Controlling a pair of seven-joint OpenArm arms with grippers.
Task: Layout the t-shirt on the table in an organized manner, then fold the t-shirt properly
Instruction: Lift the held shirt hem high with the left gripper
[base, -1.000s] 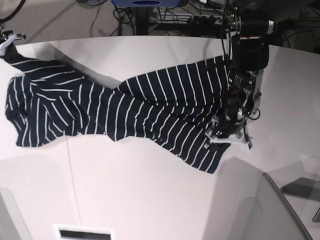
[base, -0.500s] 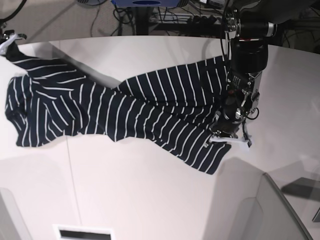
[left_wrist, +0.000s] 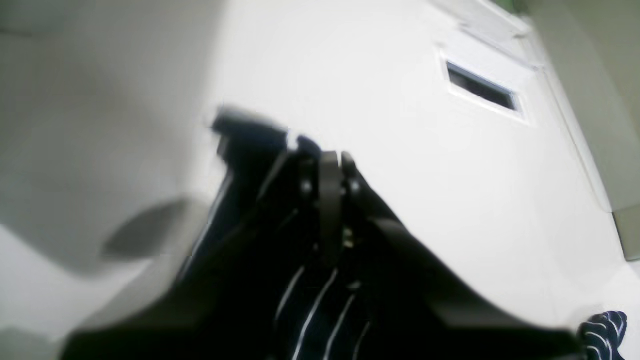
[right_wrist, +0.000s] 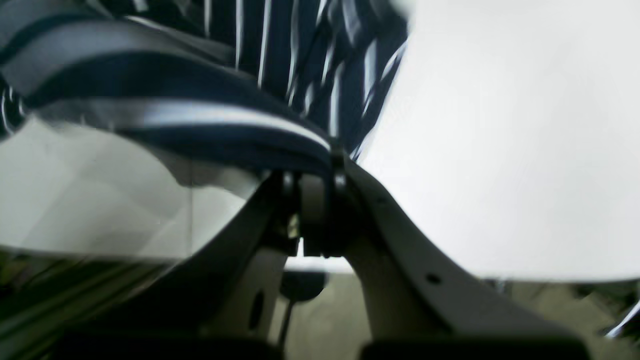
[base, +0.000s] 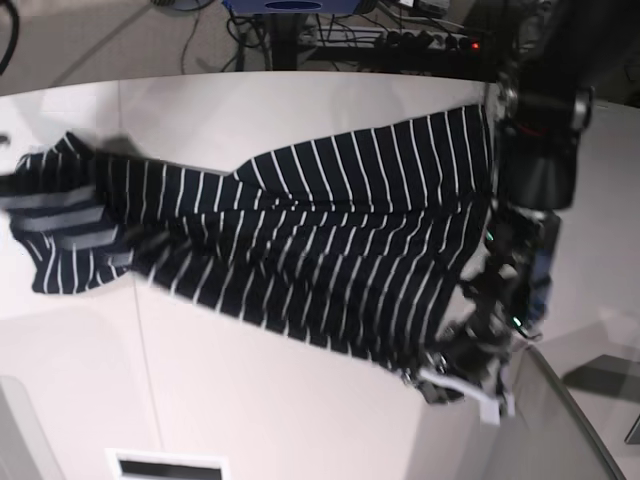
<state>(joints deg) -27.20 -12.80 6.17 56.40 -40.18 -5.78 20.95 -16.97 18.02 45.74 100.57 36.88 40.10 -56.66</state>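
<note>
We held the striped t-shirt (base: 300, 240) stretched across the white table (base: 250, 400), left gripper (base: 455, 375) and right gripper (right_wrist: 315, 165) both clamped on cloth; layout unfinished, folding not begun.

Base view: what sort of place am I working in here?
Probably a robotics lab or test workspace, not a home. A large white table fills the view with only the striped t-shirt on it, and behind it lie tangled cables and a power strip on the floor.
</note>
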